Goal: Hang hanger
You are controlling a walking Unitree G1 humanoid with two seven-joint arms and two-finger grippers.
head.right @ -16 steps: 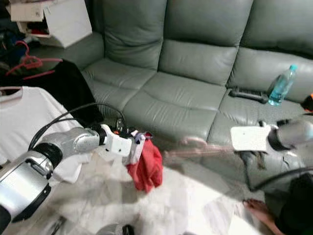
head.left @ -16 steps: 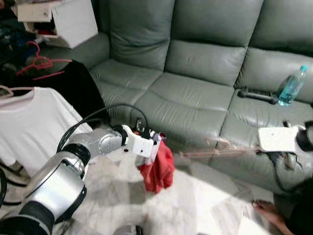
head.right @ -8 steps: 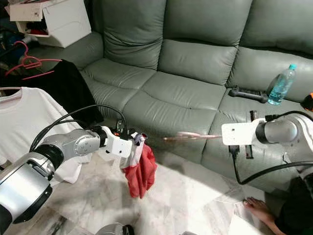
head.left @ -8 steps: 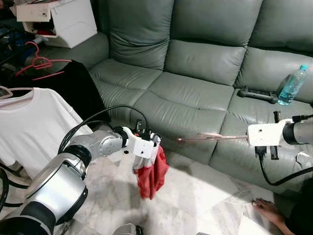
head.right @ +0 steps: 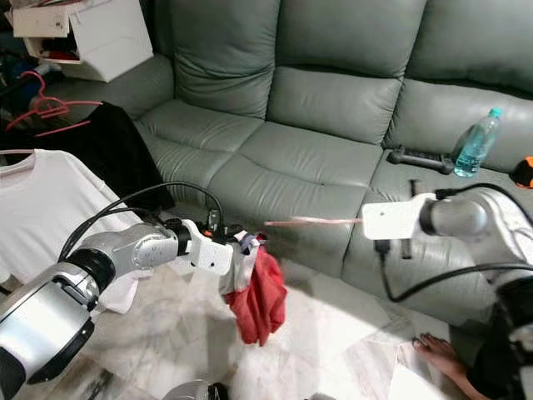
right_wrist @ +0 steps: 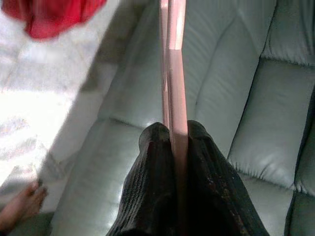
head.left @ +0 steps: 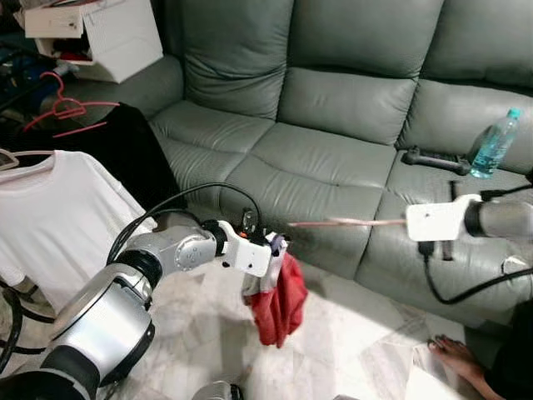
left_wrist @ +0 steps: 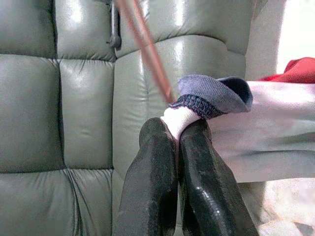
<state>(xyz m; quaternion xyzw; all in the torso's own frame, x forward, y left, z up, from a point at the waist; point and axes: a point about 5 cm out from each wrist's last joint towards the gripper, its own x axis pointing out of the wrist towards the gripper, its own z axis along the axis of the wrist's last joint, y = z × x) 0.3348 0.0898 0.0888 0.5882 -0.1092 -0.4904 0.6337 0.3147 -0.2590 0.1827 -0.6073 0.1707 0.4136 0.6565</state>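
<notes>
- Left gripper (head.left: pixel 279 247): low over the pale floor (head.left: pixel 358 333) in front of the sofa; jaws clamped on the white and blue edge of a garment (head.left: pixel 279 296), whose red part hangs below.
- Foot (head.left: pixel 454 354): a person's bare foot on the floor at the near right.
- White shirt (head.left: pixel 50 217): hangs on a hanger at the robot's left, near the left arm.
- Right gripper (right_wrist: pixel 170 135): held out before the sofa front on the right; jaws pressed together on one end of the hanger (head.left: pixel 346 222).
- Hanger: thin, pinkish, roughly level in the air, reaching leftward from the right gripper; its free end is just beside the left gripper and the garment's top.
- Black cloth (head.left: pixel 125 150): draped beyond the white shirt, by the sofa's left arm.
- Sofa (head.left: pixel 333 108): grey-green leather, across the background.
- Bottle (head.left: pixel 493 144): clear blue, upright on the right seat, near a dark object (head.left: pixel 433 158).
- Red hangers (head.left: pixel 62 108): far left, beyond the black cloth.
</notes>
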